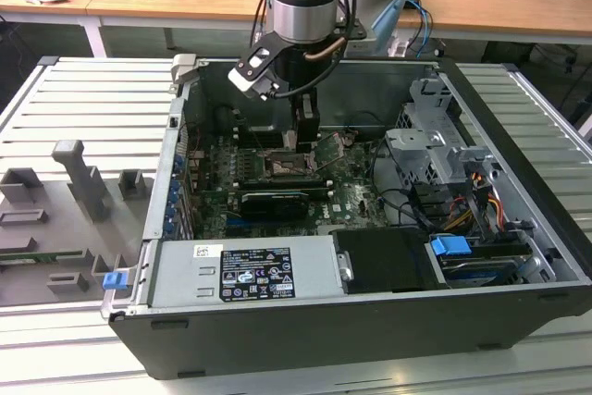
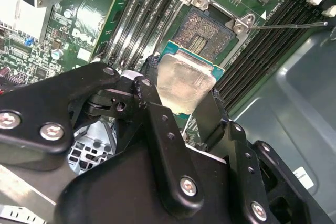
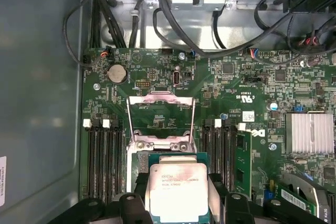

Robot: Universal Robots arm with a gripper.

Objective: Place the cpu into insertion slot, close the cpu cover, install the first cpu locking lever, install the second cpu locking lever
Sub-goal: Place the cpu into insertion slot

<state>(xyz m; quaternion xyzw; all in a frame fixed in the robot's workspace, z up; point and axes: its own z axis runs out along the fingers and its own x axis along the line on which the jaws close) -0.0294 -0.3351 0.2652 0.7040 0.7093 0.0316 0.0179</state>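
My gripper (image 2: pixel 181 92) is shut on the cpu (image 2: pixel 185 77), a flat square chip with a pale silver face on a green base, held by two opposite edges between black fingers (image 2: pixel 210 114). In the second wrist view the insertion slot (image 2: pixel 205 32), a dark socket with a silver rim, lies open just beyond the chip. In the first wrist view the cpu (image 3: pixel 176 182) hangs in the gripper (image 3: pixel 178 203) over the socket, and the cpu cover (image 3: pixel 160 100) is flipped open past it. In the exterior view the gripper (image 1: pixel 307 136) hovers inside the case just above the insertion slot (image 1: pixel 282 166).
Long black memory slots (image 3: pixel 105 161) flank the socket on both sides. A thin wire lever (image 2: pixel 289 24) sticks out beside it. A black card (image 1: pixel 273 203), the drive cage (image 1: pixel 425 145), cables (image 3: pixel 173 30) and the power supply (image 1: pixel 245 270) crowd the case. A grey fixture plate (image 1: pixel 74 201) lies outside.
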